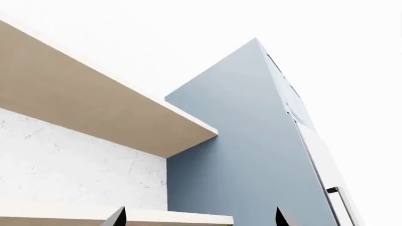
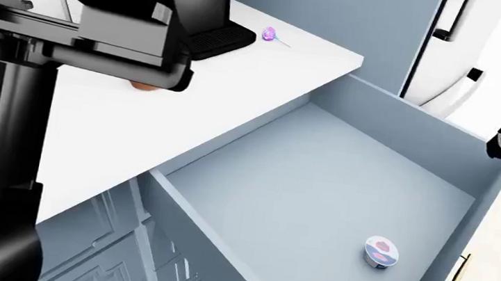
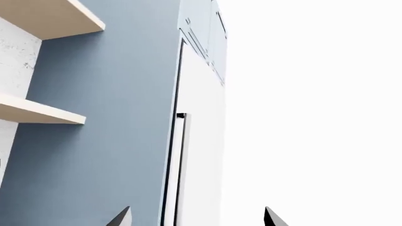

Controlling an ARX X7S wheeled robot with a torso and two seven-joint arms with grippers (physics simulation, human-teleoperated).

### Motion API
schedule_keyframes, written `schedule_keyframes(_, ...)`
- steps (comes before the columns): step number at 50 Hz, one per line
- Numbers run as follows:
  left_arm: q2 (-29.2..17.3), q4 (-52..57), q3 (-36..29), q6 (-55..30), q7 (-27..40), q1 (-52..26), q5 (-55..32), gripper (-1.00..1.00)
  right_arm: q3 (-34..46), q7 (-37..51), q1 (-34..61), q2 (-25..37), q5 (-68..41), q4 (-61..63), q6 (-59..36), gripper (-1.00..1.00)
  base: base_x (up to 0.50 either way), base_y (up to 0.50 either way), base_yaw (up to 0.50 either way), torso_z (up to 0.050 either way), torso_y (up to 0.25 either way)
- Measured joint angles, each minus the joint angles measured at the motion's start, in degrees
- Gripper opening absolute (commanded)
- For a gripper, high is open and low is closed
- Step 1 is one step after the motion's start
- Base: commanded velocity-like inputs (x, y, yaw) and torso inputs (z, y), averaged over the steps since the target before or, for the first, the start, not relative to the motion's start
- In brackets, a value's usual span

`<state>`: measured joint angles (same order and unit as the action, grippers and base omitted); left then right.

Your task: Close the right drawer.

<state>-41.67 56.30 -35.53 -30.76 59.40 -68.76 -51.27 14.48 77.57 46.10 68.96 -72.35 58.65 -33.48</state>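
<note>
From my seat the wide blue-grey right drawer (image 2: 320,190) hangs fully pulled out below and inboard of my right end effector (image 3: 196,217), the nearer one, fingertips spread and empty, so I'd push its brass-handled front toward the worktop (image 2: 189,106).

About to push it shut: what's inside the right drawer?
The drawer holds one small round tub near its front right corner. The rest of the visible floor is bare; its near-left corner is cut off by the picture's edge.
</note>
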Motion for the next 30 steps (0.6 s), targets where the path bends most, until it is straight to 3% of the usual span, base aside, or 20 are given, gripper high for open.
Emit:
schedule_keyframes(13,0.44,-0.38,-0.48,-0.12,0.09,-0.62,-0.17,1.0,-7.59,-0.51,-20.53,7.58,5.62,-2.74,13.65,1.0,0.0,0.0,0.0,0.0,0.0)
schedule_keyframes(30,0.58,-0.52,-1.05,-0.07,0.29,-0.76,-0.06,1.0,-11.07,-3.48,-36.56,7.04,12.15,-8.5,22.59,1.0,0.0,0.0,0.0,0.0,0.0)
